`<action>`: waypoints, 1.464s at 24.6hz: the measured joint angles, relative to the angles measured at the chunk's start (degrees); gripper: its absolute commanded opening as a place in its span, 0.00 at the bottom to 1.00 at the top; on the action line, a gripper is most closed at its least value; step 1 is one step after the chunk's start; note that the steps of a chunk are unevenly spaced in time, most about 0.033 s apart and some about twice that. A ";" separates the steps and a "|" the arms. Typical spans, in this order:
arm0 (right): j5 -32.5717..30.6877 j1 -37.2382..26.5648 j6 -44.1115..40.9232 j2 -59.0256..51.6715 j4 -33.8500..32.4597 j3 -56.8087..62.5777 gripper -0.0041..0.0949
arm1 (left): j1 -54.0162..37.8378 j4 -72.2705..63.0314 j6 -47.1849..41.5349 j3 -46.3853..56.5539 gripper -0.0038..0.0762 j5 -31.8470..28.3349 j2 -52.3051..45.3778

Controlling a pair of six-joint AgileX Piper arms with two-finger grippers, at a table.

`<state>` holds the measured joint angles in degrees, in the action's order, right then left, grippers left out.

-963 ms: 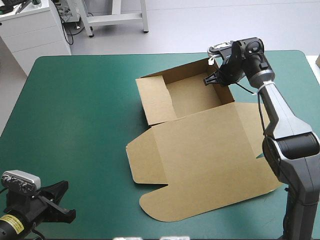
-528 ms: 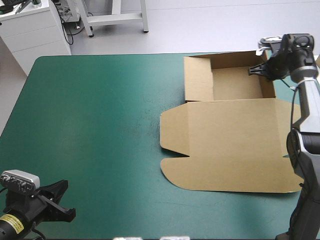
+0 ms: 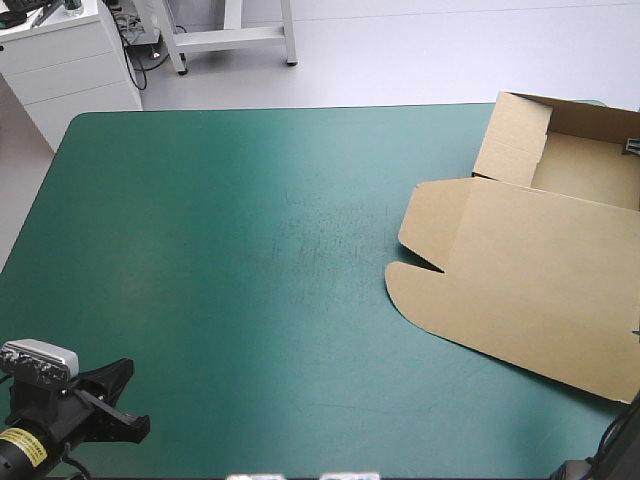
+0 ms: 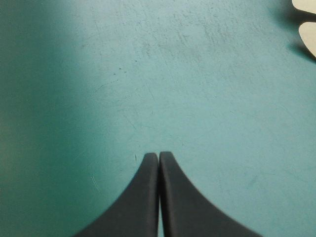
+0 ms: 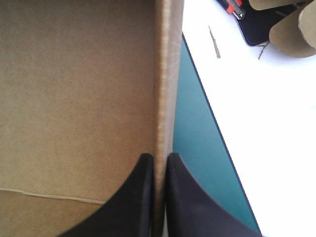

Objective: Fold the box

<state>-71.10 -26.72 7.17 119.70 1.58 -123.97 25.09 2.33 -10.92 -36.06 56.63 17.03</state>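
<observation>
The brown box lies at the table's right side as an open tray, its lid flat toward the front. In the high view only a dark tip of my right gripper shows, at the tray's right wall. The right wrist view has my right gripper shut on that upright wall, one finger inside the tray and one outside. My left gripper rests at the table's front left corner. In the left wrist view this gripper is shut on nothing over the bare cover, with the lid's rounded flap far ahead.
The teal-green cover spreads bare across the left and middle of the table. The table's right edge runs close beside the held wall. Beyond it, on a white surface, lie more brown cardboard things.
The box has slid and turned toward the table's far right corner, pulled by my right gripper, which has moved almost out of the high view. The left arm has not moved.
</observation>
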 measured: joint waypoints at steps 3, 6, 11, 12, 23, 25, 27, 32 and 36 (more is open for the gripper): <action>-0.18 -1.77 0.63 1.77 2.09 -0.07 0.43 | 0.00 0.00 0.00 0.00 0.02 0.00 0.00; -0.18 -2.25 0.68 3.19 2.75 -0.07 0.79 | 0.00 0.00 0.00 0.00 0.02 0.00 0.00; -0.27 -2.34 0.16 1.19 3.00 -1.99 0.79 | 0.00 0.00 0.00 0.00 0.02 -0.25 0.00; -0.27 -2.34 0.16 -0.08 3.14 -2.04 0.74 | 0.00 0.00 0.00 0.00 0.02 -0.40 0.00; -0.27 -1.30 3.62 -19.20 16.63 2.27 0.03 | 0.00 0.36 0.00 0.05 0.02 -1.94 0.00; -0.27 0.37 4.99 -22.82 18.40 6.00 0.03 | 0.00 0.42 0.00 0.05 0.02 -1.94 0.00; -0.27 4.88 6.70 -28.71 19.49 13.08 0.03 | 0.00 0.42 0.00 0.05 0.02 -1.95 0.00; 0.12 14.27 9.50 -37.42 19.87 24.38 0.03 | 0.00 0.42 1.58 0.10 0.02 -1.95 0.00; 2.81 22.30 11.70 -43.55 19.87 33.17 0.03 | 0.00 0.36 3.27 0.10 0.02 -1.62 0.00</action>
<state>-68.29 -4.42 18.87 76.14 21.44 -90.81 25.09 2.70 -7.65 -35.96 55.01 17.03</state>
